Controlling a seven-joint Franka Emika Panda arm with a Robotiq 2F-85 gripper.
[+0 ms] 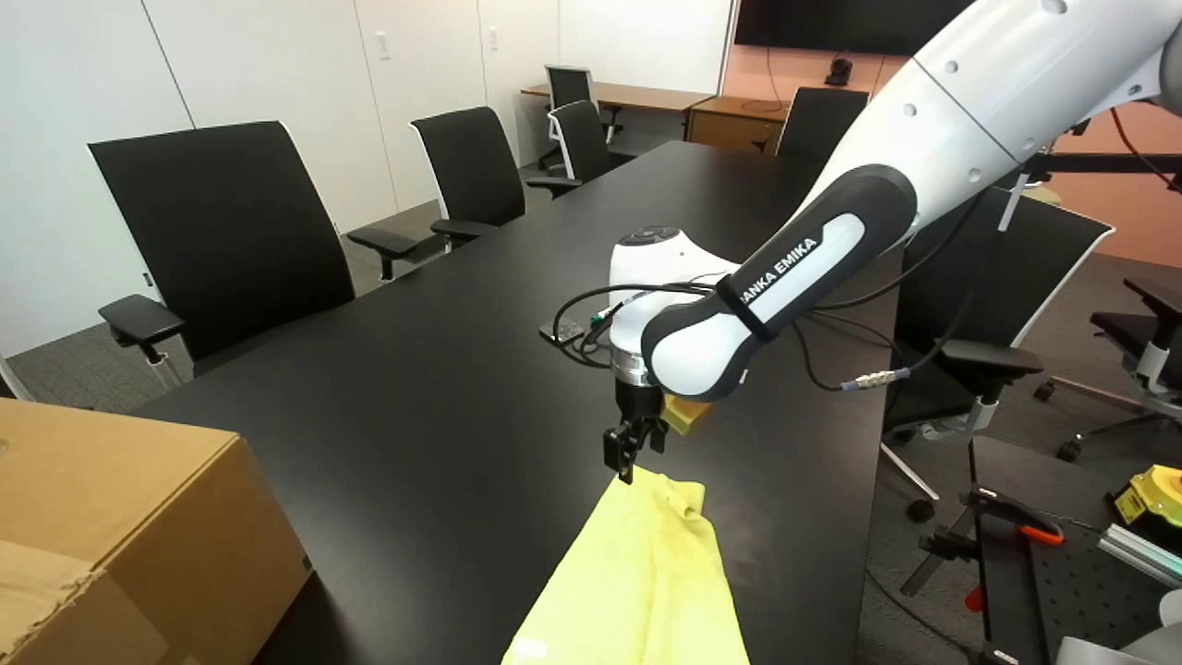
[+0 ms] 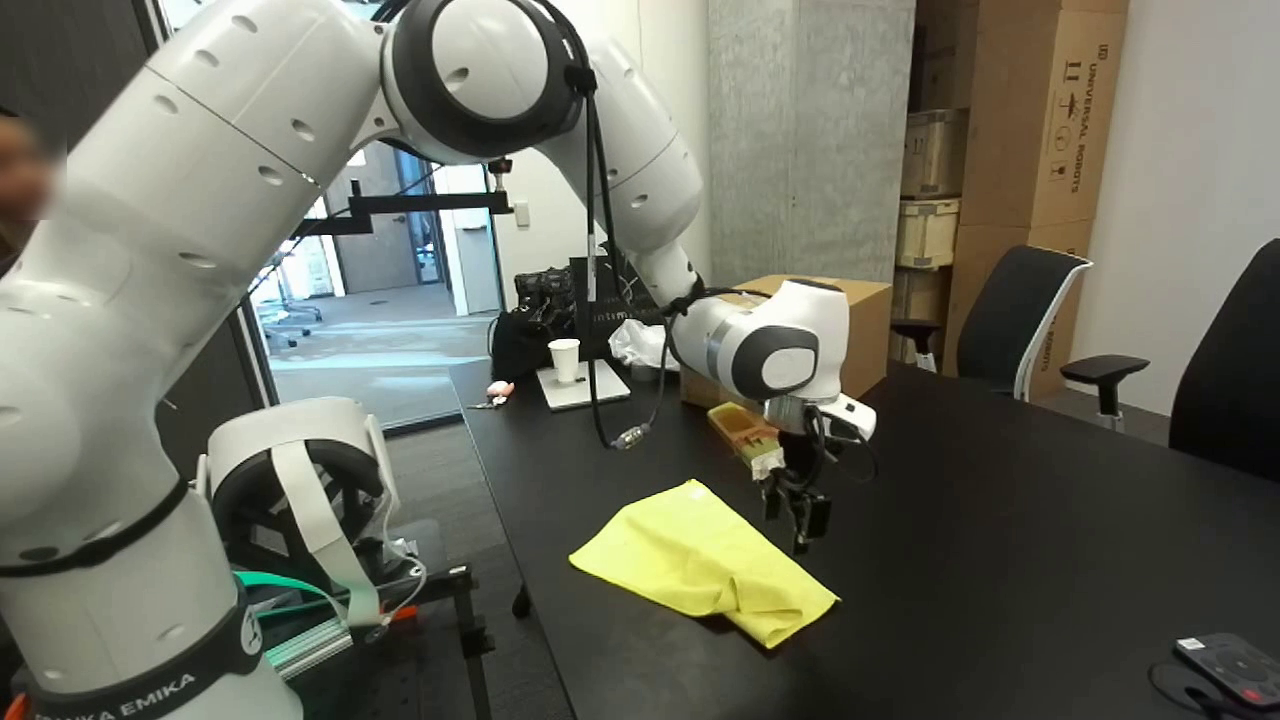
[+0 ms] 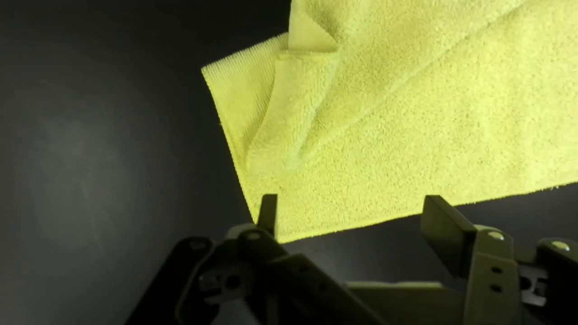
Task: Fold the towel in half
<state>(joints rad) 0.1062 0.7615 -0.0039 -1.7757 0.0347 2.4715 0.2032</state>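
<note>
The pale yellow towel lies spread on the dark table, in both exterior views (image 1: 637,573) (image 2: 690,550). One end is rumpled, with a corner curled over; the wrist view shows this fold on the towel (image 3: 397,135) at upper left. The bottom of an exterior view cuts off the rest of the towel. My gripper, in both exterior views (image 1: 637,453) (image 2: 795,520), points down above the table by the rumpled end. In the wrist view the gripper (image 3: 350,196) is open, with nothing between its fingers. The fingertips overlap the towel's edge near a corner; contact cannot be told.
A tan cardboard box (image 1: 203,545) stands on the table. A flat silver tablet (image 2: 590,390) bears a white cup (image 2: 565,360). A yellow-brown piece (image 2: 745,432) shows behind the gripper. A remote-like device (image 2: 1235,665) lies at the other side. Black chairs (image 1: 222,231) line the table.
</note>
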